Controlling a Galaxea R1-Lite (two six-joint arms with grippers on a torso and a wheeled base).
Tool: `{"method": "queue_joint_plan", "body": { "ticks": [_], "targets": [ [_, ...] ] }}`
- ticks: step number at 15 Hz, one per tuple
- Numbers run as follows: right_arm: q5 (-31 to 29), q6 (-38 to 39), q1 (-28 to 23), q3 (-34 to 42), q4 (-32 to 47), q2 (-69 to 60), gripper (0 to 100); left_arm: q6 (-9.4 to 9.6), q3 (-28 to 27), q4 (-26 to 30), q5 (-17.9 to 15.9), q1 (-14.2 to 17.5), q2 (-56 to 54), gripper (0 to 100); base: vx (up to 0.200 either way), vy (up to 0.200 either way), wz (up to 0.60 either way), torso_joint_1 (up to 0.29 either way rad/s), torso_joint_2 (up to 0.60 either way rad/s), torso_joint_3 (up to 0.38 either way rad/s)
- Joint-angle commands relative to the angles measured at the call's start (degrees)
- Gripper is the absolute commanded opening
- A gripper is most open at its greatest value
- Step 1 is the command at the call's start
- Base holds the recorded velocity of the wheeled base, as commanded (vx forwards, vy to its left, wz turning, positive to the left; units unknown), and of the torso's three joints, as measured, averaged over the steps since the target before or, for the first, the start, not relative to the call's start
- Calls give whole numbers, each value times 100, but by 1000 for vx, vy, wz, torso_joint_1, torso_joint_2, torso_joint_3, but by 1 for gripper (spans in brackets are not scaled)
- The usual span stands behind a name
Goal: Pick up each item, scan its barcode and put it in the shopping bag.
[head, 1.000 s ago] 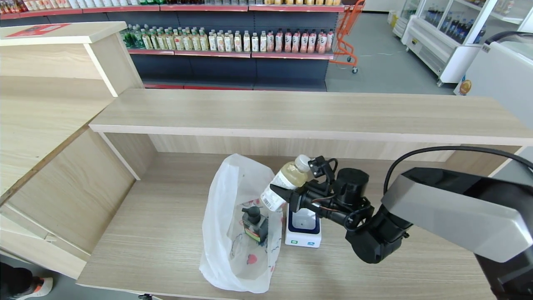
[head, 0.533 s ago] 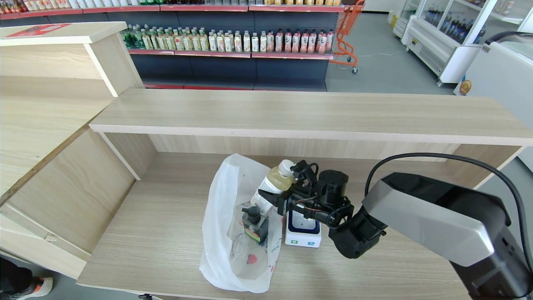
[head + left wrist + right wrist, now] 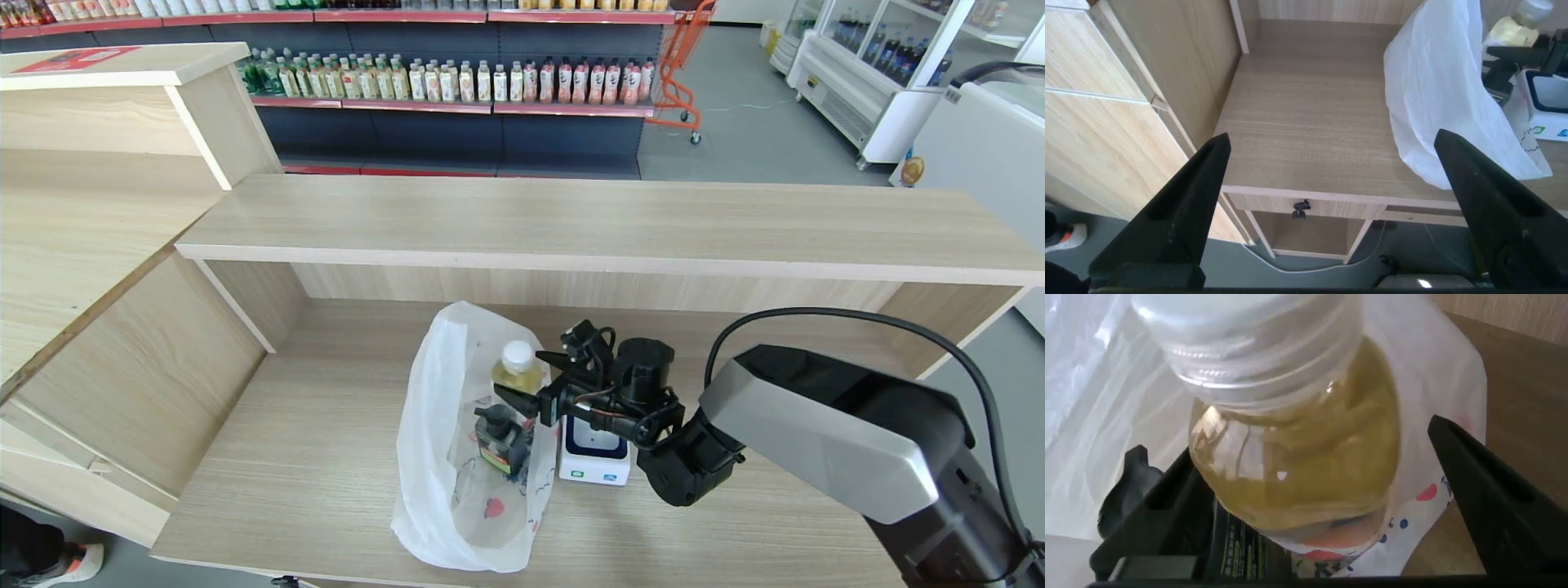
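The left gripper (image 3: 1333, 145) hangs short of the near edge of the light wood-grain surface (image 3: 1315, 122), its fingers (image 3: 1208, 175) spread wide with nothing between them. Beyond those fingers, off to one side, the thin white plastic shopping bag (image 3: 445, 425) lies on the surface with its mouth open upward. Inside the bag, just on the near side of the right fingers, stands a small black pump-top bottle with a red and green label (image 3: 500, 441). Touching the bag's side, under the right wrist, sits the white box-shaped barcode scanner with a dark blue screen frame (image 3: 594, 457). The right gripper (image 3: 526, 377) is at the bag's mouth. Its fingers (image 3: 1486, 506) are apart, one on each side of the clear plastic bottle of pale yellow drink with a white screw cap (image 3: 516, 371). The right wrist view shows a gap of bag between one finger and the bottle's wall. That bottle stands upright in the bag, cap up, beside the pump-top bottle. Past the right fingers rises a raised wooden counter ledge (image 3: 571, 220). Well beyond it stand store shelves lined with bottled drinks (image 3: 457, 82) and an orange shopping cart (image 3: 682, 65).
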Motion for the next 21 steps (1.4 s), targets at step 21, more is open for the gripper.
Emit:
{"method": "queue_joint_plan", "body": {
  "ticks": [21],
  "targets": [
    [647, 1043, -1385, 3858, 306, -5605, 100, 2, 0, 0, 1, 5, 9, 100, 0, 0, 0, 0, 0, 0]
  ]
}}
